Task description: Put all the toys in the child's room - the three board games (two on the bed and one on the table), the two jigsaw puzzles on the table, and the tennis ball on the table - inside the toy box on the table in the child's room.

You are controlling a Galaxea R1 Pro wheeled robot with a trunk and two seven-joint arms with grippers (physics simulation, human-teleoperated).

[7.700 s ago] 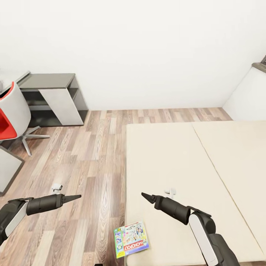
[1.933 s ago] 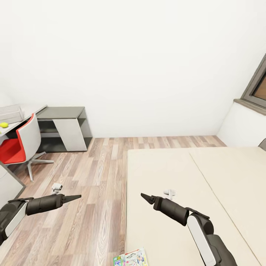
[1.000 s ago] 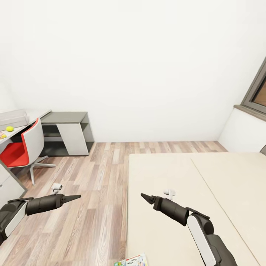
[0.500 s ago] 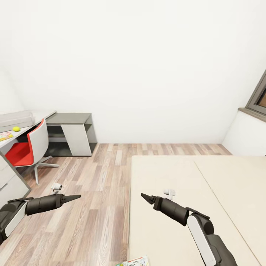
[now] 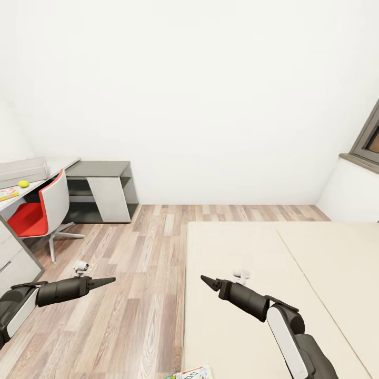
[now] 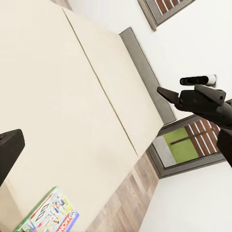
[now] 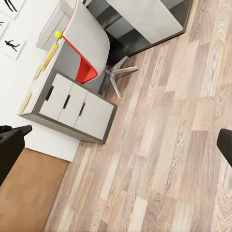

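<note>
Nothing is packed yet, by the look of it: a board game lies on the bed below the right gripper, while the tennis ball sits on the table by the toy box, far beyond the left gripper. Both hold nothing; jaw state I cannot tell. Wood-plank floor, white walls.

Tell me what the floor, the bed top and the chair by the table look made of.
Floor: wood planks or laminate, with grain and mixed brown-grey boards. Bed top: matte beige fabric or foam, smooth, one seam across it. Chair: seemingly a hard pale-grey shell, red inside, on a light star base, possibly metal.
</note>
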